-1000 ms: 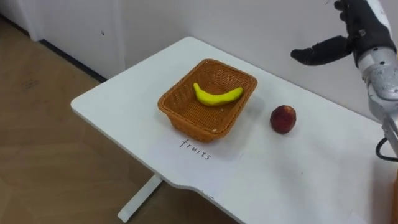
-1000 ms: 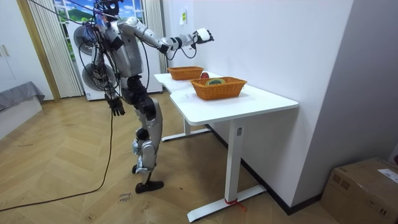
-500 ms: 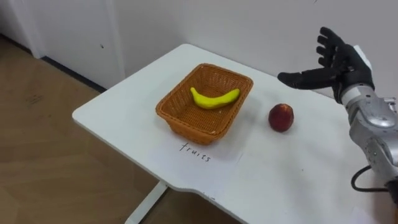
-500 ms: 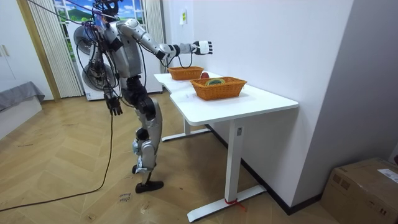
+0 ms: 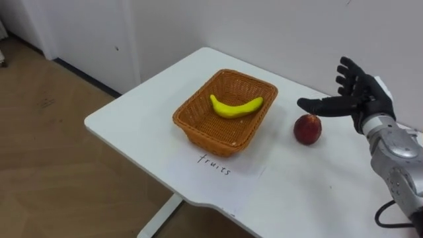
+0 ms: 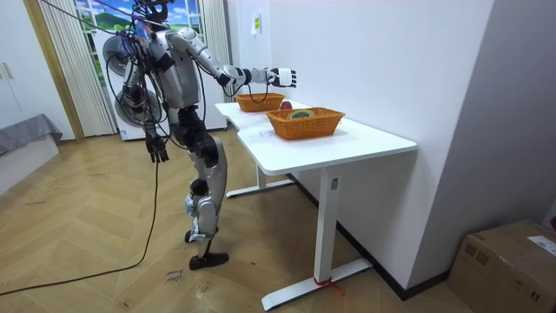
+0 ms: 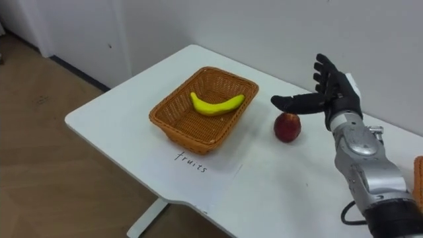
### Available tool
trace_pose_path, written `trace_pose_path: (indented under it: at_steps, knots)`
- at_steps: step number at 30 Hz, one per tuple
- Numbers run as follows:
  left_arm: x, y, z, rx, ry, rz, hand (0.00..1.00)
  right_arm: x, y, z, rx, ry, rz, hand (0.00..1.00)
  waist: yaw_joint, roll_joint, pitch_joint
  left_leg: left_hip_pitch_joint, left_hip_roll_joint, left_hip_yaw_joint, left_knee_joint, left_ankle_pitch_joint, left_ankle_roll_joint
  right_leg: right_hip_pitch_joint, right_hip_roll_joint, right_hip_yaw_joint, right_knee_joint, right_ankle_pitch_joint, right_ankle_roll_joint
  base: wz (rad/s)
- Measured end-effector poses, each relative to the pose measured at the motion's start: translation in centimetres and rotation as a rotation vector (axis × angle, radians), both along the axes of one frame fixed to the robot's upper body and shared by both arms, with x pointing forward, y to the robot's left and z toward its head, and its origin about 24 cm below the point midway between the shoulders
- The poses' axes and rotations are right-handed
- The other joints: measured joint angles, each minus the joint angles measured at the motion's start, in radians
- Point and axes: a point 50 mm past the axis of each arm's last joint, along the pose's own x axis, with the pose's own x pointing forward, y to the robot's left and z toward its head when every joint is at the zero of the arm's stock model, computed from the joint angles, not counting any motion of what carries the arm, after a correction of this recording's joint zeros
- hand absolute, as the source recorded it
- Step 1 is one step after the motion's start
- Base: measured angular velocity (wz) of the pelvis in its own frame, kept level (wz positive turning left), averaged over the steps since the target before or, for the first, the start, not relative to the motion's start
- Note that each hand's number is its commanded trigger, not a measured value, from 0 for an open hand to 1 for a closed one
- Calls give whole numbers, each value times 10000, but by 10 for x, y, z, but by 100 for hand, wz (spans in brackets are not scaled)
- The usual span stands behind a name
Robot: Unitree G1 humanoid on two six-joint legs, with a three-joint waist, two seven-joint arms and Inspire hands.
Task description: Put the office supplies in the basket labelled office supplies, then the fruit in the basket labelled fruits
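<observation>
At the near edge of the white table [image 5: 132, 119] lies one sheet of paper [image 5: 218, 165] with handwriting, touching the foot of the wicker basket [image 5: 198, 135] just beyond it. One banana [image 5: 236, 106] lies inside that basket, toward its far side. One red apple [image 5: 308, 129] sits on the bare tabletop just right of the basket, apart from its wall. The right hand [image 5: 360, 99] hovers well above the table, to the right of the apple, fingers spread and straight, thumb pointing left over the fruit, touching nothing. A second basket [image 6: 306, 124] stands further along the table. The left hand [image 6: 156, 149] hangs by the robot's hip, open.
</observation>
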Motion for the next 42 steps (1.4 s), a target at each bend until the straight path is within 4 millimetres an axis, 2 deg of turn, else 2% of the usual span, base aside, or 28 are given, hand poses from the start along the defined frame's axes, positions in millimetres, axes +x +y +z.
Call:
trace_pose_path:
  at_steps: [13,20,25,29,35,42]
  knots:
    - [-3,-7,-3,-266,151,-138,0,-9,-1,-12,42,291,210,0,-95,142,39,97,1,-2,6,-6,30,86,-96,-161,165,-10,49,2]
    - [-18,-8,-5,-501,869,-49,0,-21,-5,-36,-174,1202,53,0,-137,128,34,129,2,-57,76,-3,35,91,-99,-222,195,-13,55,0]
    - [-24,-11,-4,-565,1077,-131,0,-29,-6,-45,-321,1534,-11,0,-173,175,28,63,-17,-121,199,-8,33,91,-101,-260,159,-49,69,1]
    - [-29,-12,-3,-579,1174,-160,0,-32,-6,-49,-480,1639,-23,0,-188,144,4,69,-126,-119,232,-10,40,100,-136,-254,162,-152,98,2]
    - [-37,-13,-1,-591,1329,-157,0,-33,-8,-52,-499,1774,-139,0,-179,127,-2,94,-150,-262,225,-8,42,200,-131,-346,165,-155,102,6]
    - [-39,-17,-1,-719,1372,-348,0,-46,-23,-72,-563,2739,-786,0,-83,31,31,48,-167,-315,290,-11,37,246,-121,-484,147,-193,109,7]
